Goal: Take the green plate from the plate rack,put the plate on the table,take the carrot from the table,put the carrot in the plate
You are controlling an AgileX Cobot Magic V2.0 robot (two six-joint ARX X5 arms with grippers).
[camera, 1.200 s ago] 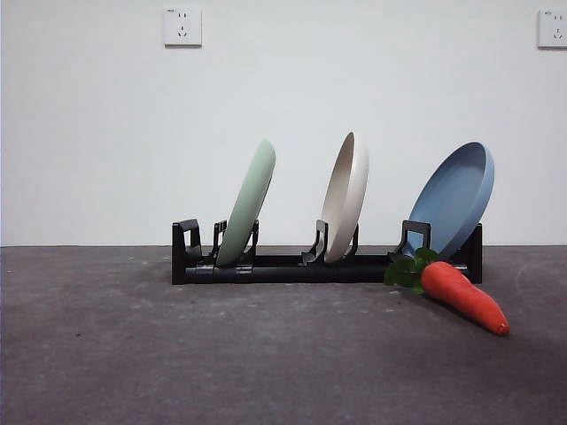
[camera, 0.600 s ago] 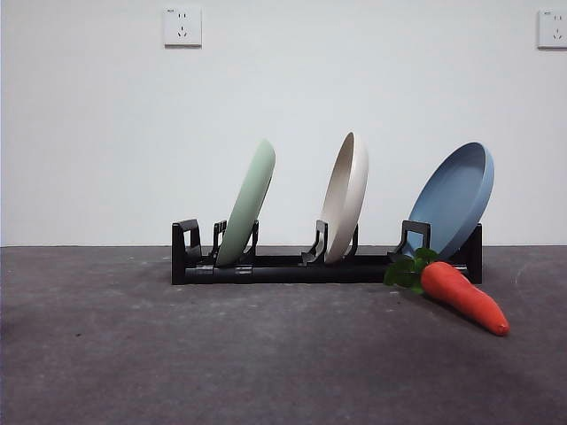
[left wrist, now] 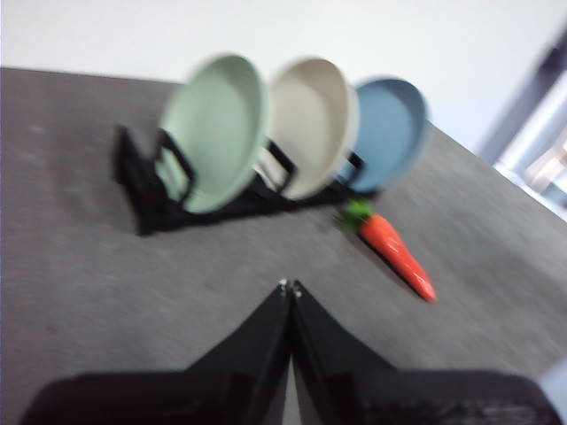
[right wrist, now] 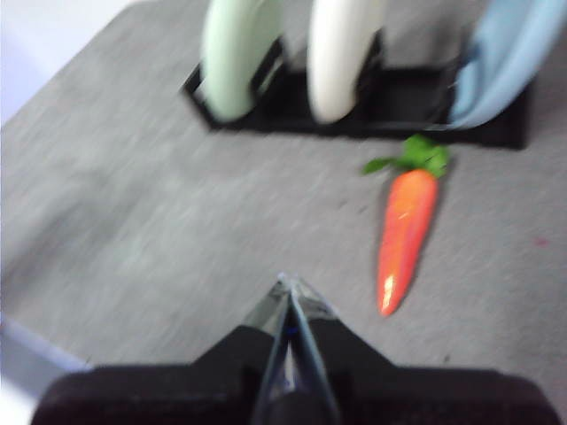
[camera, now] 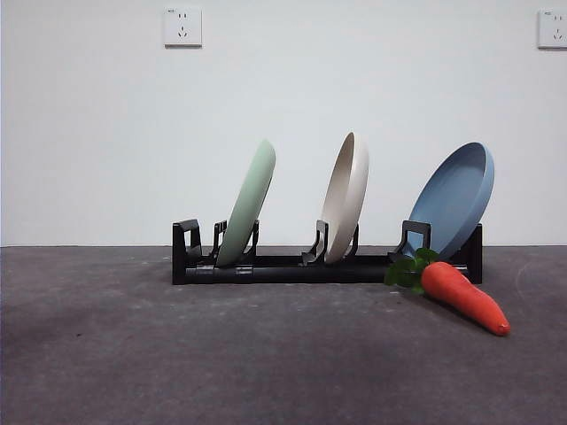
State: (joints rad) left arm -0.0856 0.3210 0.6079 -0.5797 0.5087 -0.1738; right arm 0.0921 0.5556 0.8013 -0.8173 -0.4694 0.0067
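The green plate (camera: 247,204) stands tilted in the left slot of the black plate rack (camera: 292,266) on the dark grey table (camera: 177,354). The carrot (camera: 463,297) lies on the table in front of the rack's right end, leaves toward the rack. In the left wrist view the green plate (left wrist: 215,131), rack (left wrist: 151,205) and carrot (left wrist: 396,254) lie well ahead of my shut, empty left gripper (left wrist: 289,287). In the right wrist view my shut, empty right gripper (right wrist: 288,285) hangs above the table, short of the carrot (right wrist: 405,224) and green plate (right wrist: 235,57). Neither gripper shows in the front view.
A cream-white plate (camera: 346,197) stands in the rack's middle slot and a blue plate (camera: 453,198) leans at its right end. A white wall with two sockets (camera: 182,27) is behind the rack. Bare table lies in front of the rack.
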